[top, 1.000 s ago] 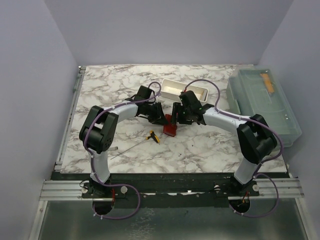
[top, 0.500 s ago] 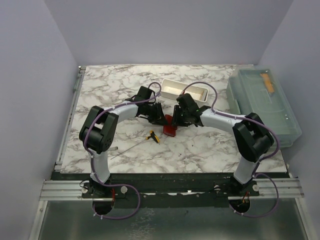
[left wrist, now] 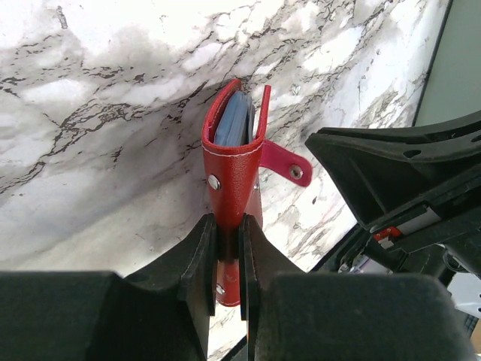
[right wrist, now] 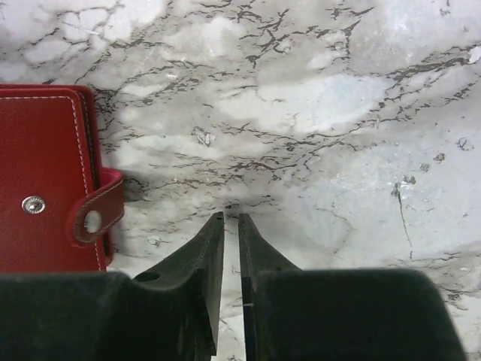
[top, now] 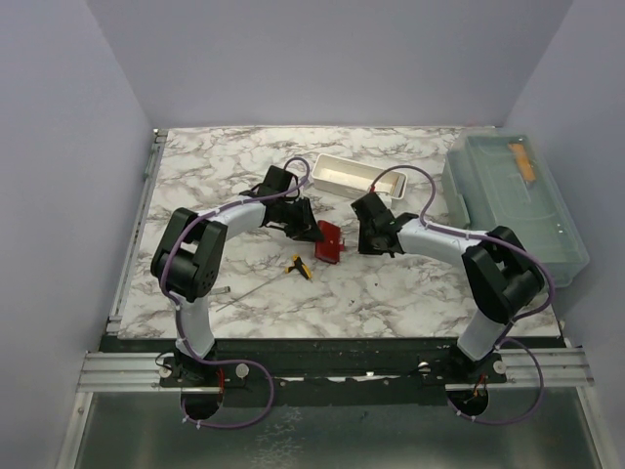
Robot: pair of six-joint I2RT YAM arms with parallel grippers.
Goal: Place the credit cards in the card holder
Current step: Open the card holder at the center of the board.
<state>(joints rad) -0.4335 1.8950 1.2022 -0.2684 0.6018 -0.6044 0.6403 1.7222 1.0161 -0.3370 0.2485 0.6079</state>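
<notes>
The left fingers pinch the red wallet by its edge, seemingly to steady it. The right fingers, nearly together, hold nothing just beside it.

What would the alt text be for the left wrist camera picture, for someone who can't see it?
The left gripper pinches the near edge of a red card holder, slightly open so its blue-grey lining shows, over a white marble table. Its snap tab sticks out to the right, near the black right arm.
</notes>
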